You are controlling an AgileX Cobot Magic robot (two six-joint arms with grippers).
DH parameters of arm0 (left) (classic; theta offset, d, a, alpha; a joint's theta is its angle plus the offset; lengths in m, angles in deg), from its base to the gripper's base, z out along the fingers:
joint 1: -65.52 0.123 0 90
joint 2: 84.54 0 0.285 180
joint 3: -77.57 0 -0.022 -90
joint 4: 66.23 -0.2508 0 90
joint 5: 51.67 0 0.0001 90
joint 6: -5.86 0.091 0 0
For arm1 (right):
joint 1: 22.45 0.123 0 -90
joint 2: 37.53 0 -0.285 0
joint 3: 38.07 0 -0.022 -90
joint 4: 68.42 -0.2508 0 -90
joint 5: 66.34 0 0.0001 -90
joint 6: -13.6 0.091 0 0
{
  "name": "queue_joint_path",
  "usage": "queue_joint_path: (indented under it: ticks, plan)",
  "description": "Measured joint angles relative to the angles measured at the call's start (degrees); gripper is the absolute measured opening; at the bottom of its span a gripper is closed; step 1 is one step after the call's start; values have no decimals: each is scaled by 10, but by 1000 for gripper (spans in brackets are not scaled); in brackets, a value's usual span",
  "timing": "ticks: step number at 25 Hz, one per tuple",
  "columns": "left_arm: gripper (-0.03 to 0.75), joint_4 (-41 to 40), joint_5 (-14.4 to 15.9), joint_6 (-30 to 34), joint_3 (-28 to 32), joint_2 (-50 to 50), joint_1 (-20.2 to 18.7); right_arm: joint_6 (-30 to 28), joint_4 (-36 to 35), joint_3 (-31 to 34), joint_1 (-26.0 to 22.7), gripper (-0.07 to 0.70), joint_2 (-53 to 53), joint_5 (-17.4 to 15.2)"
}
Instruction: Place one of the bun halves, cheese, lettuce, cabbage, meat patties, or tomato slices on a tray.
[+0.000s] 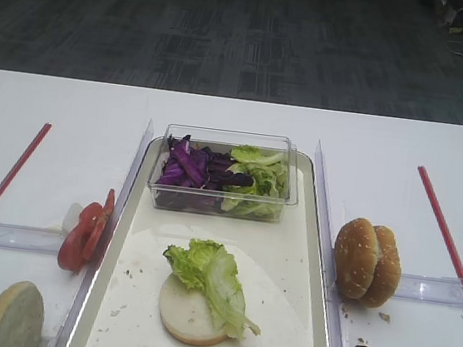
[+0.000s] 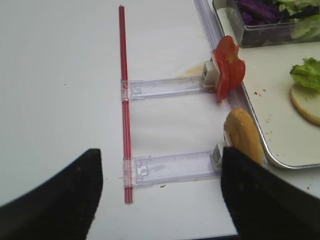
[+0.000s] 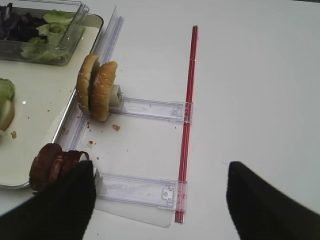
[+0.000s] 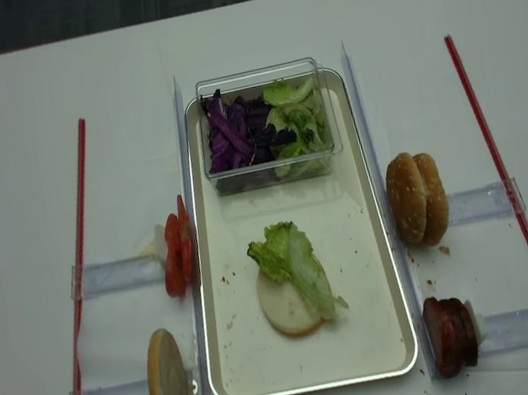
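Two layers sit stacked mid-tray: lettuce leaf atop bun half.
Both grippers, left gripper and right gripper, hang released, holding nothing (patties upright at right, easy to pinch).

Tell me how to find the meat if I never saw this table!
Start at the big cream tray in the middle of the white table. Look just off its right side, at the corner nearest you, below the two sesame buns standing on edge. The meat patties stand there on edge too, and they are the only dark reddish-brown discs.

Around the tray: clear tub blocks its far end; bun half with lettuce occupies the middle; near corners lie bare.
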Motion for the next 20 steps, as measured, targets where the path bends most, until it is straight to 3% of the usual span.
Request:
queue_joint_path:
  ticks: [20]
  plan:
    - [474,0,0,0,0,0,0,1,-1,1,0,555,0,1]
